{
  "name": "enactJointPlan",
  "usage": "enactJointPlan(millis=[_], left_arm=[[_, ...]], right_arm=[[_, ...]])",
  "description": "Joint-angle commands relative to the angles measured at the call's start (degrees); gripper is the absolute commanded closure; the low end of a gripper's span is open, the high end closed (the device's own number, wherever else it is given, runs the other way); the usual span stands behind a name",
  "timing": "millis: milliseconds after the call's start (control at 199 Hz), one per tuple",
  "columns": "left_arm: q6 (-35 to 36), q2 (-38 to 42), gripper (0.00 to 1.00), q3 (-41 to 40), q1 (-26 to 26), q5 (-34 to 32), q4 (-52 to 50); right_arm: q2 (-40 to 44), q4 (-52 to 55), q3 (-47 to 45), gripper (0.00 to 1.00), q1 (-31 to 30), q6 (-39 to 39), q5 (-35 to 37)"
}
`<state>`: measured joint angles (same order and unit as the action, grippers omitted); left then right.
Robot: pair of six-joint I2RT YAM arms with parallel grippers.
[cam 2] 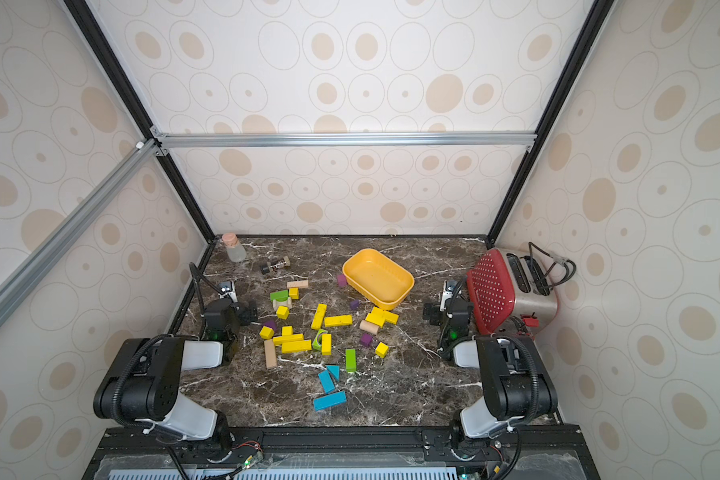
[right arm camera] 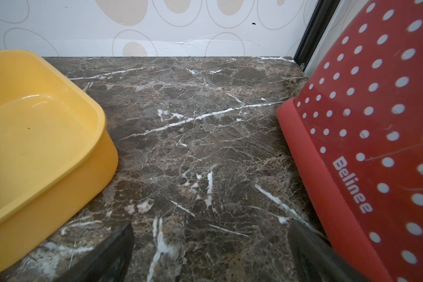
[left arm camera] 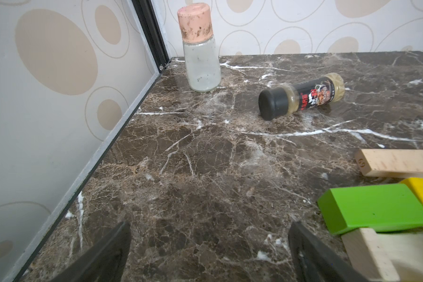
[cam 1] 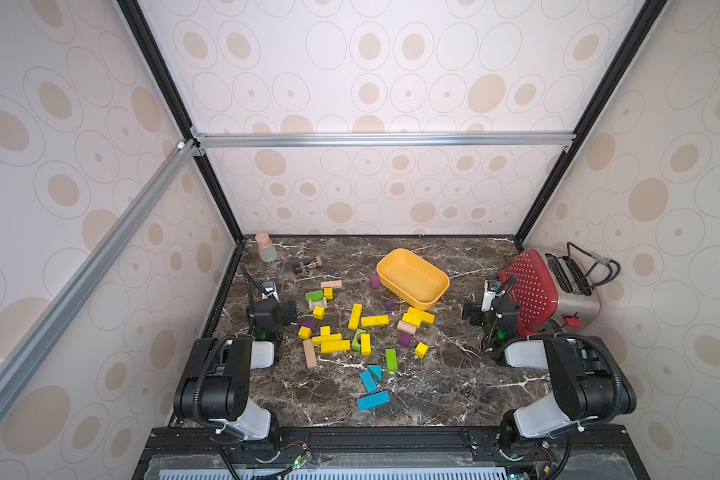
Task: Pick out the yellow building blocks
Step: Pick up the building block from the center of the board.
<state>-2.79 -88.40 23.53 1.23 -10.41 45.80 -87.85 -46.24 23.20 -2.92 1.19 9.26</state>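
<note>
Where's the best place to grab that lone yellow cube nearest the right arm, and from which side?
Probably from straight above, the open right gripper closing on two opposite side faces of the yellow cube. It sits flat, touching nothing; keep the jaws clear of the nearby purple cube.

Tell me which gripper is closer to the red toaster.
Right. The right gripper sits open just beside the toaster, by its red side. The left gripper is across the table, beyond the scattered blocks.
</note>
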Motion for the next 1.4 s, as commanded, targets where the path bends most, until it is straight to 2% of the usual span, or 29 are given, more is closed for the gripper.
enactJointPlan(millis=[0,447,573,678,769,864,1080,1276,1397], left_arm=[[-0.4,0.3,0.01,1.2,0.0,-0.2,1.5],[-0.3,0.5,0.00,1.1,0.1,-0.2,1.7],[-0.2,0.9,0.04,0.9,0.1,-0.2,2.0],[0.2,4.8,0.07,1.4,0.1,0.1,-1.9],[-0.2,9.2,0.08,3.0,0.1,-1.4,-9.2],[0.1,13.5,0.11,5.0,-0.3,-4.1,-14.9],[-1.5,20.2,0.13,10.0,-5.4,-12.0,-24.8],[-11.3,21.7,0.20,15.6,-8.6,-7.2,-31.3],[-15.2,21.1,0.23,20.8,-12.5,-4.5,-36.8]], right_arm=[[-0.2,-0.1,0.5,0.00,0.0,-0.4,0.1],[0.0,-0.2,0.4,0.00,0.0,-0.3,0.1],[0.3,-2.0,-0.8,0.05,0.0,0.3,1.4],[2.1,-4.6,-2.8,0.06,-0.1,0.7,2.6],[5.2,-2.6,-3.4,0.07,0.0,0.6,2.4],[8.9,2.4,-2.5,0.09,-0.1,-0.1,1.7],[14.7,20.5,4.6,0.13,-0.2,0.6,0.4],[16.6,39.1,13.9,0.16,-2.5,3.1,-1.6],[17.5,49.6,19.5,0.19,-4.5,5.2,-4.6]])
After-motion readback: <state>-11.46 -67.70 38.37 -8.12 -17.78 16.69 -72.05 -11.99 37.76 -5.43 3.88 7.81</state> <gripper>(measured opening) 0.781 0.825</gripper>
